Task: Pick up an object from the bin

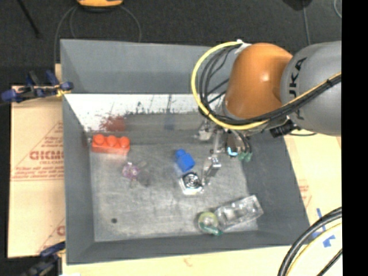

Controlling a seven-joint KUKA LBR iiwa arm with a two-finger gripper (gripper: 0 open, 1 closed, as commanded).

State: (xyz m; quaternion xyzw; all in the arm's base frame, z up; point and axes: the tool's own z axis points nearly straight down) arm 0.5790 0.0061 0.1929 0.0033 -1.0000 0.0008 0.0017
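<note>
The gripper (208, 171), its opening impossible to tell, is being held just beside 1 small shiny metal piece (192, 183) near frame centre, probably hard, light, slippery; its opposite sides are being favoured.

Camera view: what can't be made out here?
- gripper: upper part hidden under the orange cover; contact with the shiny metal piece beside it is unclear.
- bin: back right corner hidden by the arm.
- pale purple thing, left of centre: too small to tell its kind.
- clear plastic thing by the front wall: see-through, outline uncertain.
</note>
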